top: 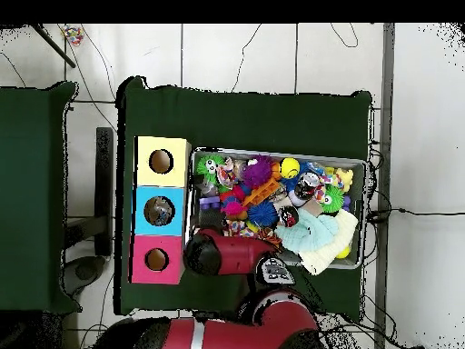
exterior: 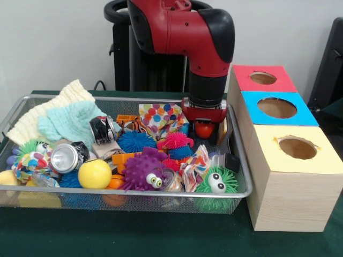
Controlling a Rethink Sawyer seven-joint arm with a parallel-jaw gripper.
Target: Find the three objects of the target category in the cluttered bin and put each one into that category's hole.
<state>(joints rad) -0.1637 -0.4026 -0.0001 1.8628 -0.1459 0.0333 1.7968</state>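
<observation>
My gripper (exterior: 203, 134) is lowered into the far right corner of the wire mesh bin (exterior: 134, 193), right over a small red ball (exterior: 203, 129). It is open and does not hold the ball. In the overhead view the red arm (top: 222, 254) hides the gripper. Beside the bin stand three wooden boxes with a round hole each: red top (exterior: 244, 75), blue top (exterior: 252, 104), yellow top (exterior: 268, 152). The bin holds a purple spiky ball with eyes (exterior: 142, 172), a green spiky ball (exterior: 214, 182), a pink one (exterior: 176, 140), a blue one (exterior: 136, 142), a yellow ball (exterior: 95, 173) and a crushed can (exterior: 67, 157).
Cream (exterior: 48, 110) and mint (exterior: 72, 120) knitted cloths fill the bin's far left; a polka-dot cloth (exterior: 161, 115) lies left of the gripper. An orange block (exterior: 126, 158) sits mid-bin. The boxes (top: 162, 161) line the bin's side on a green tablecloth (top: 245, 109).
</observation>
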